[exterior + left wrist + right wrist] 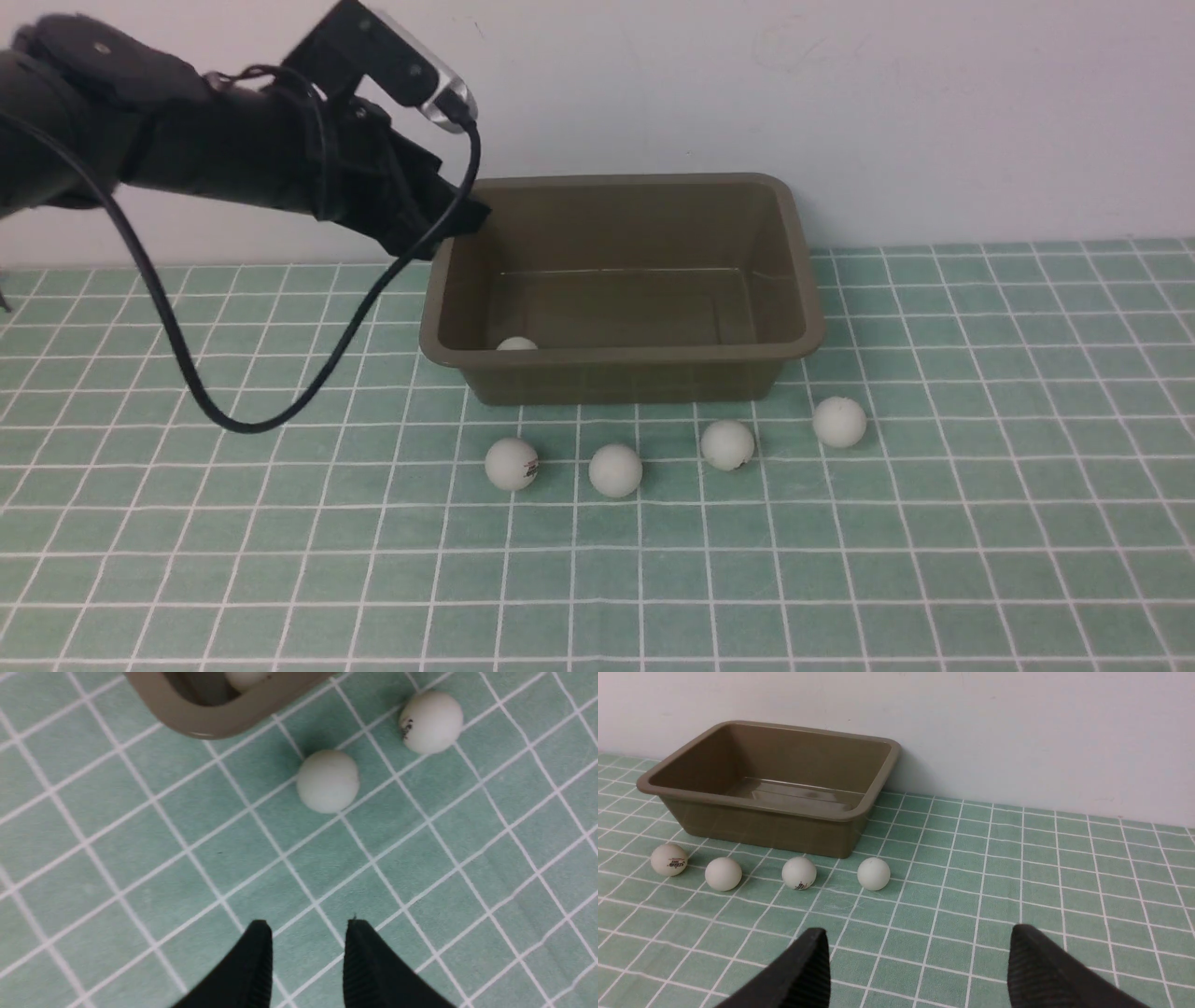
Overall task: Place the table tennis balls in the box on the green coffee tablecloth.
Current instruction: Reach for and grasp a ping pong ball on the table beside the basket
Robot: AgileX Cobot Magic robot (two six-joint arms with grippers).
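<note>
The olive-brown box stands on the green checked tablecloth by the wall. One white ball lies inside it at the front left. Several more balls lie in a row on the cloth in front of it, from the leftmost to the rightmost. My left gripper hangs high over the cloth near the box's front left corner. In the left wrist view it is open and empty, above two balls. My right gripper is open and empty, high over the cloth, with the row of balls ahead of it.
A pale wall rises right behind the box. The left arm's black cable loops down to the cloth left of the box. The box's corner shows in the left wrist view.
</note>
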